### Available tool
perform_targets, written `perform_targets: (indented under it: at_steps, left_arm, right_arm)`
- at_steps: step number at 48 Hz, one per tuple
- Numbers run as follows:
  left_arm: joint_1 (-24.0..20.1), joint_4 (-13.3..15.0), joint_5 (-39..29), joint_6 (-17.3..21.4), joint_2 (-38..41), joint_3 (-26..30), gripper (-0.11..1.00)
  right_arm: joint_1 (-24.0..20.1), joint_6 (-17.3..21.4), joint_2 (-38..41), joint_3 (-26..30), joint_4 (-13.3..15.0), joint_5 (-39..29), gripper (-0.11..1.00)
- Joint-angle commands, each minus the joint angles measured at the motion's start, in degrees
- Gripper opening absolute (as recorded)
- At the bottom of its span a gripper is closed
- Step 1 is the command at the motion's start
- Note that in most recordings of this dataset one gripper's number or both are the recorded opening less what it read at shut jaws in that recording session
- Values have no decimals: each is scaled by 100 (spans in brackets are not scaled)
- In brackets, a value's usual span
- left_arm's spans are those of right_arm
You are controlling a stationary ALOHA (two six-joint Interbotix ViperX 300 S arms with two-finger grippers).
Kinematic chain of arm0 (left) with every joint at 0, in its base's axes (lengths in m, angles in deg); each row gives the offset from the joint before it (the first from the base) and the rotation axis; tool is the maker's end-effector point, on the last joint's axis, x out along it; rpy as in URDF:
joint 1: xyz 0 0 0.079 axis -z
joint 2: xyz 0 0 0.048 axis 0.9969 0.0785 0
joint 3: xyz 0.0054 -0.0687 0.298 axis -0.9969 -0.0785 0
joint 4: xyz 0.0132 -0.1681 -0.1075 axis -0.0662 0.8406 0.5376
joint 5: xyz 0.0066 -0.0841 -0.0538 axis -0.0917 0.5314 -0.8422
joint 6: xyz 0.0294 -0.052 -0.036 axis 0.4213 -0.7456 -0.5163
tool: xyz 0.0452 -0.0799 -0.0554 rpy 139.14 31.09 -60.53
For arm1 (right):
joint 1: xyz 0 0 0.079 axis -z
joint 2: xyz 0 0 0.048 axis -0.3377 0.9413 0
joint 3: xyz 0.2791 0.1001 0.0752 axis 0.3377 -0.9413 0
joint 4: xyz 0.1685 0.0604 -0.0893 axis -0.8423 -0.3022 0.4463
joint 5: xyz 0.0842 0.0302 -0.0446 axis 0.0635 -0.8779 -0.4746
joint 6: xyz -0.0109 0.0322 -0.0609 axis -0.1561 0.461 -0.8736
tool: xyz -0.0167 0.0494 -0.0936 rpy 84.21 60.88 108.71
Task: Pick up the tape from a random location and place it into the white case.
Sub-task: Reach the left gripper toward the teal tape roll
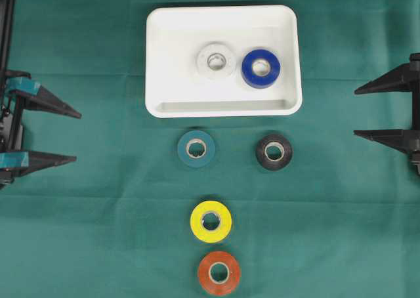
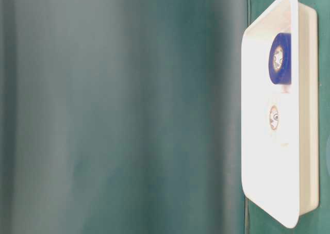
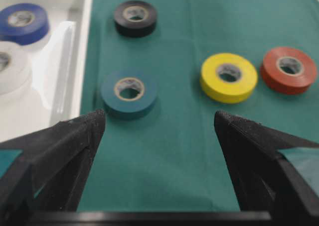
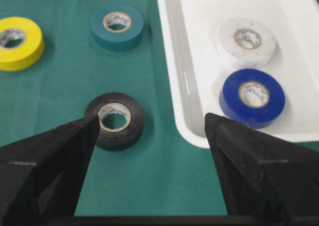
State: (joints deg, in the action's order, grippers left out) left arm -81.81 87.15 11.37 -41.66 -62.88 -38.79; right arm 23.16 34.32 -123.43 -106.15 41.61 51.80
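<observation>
The white case (image 1: 157, 62) lies at the back middle of the green cloth and holds a white tape roll (image 1: 216, 60) and a blue tape roll (image 1: 260, 68). On the cloth lie a teal roll (image 1: 196, 148), a black roll (image 1: 274, 151), a yellow roll (image 1: 210, 221) and a red roll (image 1: 219, 272). My left gripper (image 1: 77, 136) is open and empty at the left edge. My right gripper (image 1: 356, 111) is open and empty at the right edge. The left wrist view shows the teal roll (image 3: 129, 93) ahead; the right wrist view shows the black roll (image 4: 114, 120) and the case (image 4: 174, 76).
The table-level view shows the case (image 2: 294, 115) on its side in the picture, with the blue roll (image 2: 281, 59) in it, and blurred green cloth elsewhere. Green cloth covers the table.
</observation>
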Motion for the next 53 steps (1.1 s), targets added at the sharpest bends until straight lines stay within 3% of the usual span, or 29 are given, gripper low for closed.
perform_targets:
  at_steps: [1,11,24,33,53]
  left_arm:
    - [18,9,26,-9,53,79,93]
    - [18,9,149,-9,79,79,93]
    - [9,0,1037,44,888,211,93]
    - [9,-18,1521,70,1705,633,93]
    - [-114,-18,1600,70,3331,1872,93]
  right_arm:
    - [9,9,18,123,-9,53,83]
    - [9,9,18,141,-9,53,83]
    - [9,9,35,149,-9,97,83]
    - [9,9,35,149,-9,97,83]
    - [9,9,35,141,9,79,83]
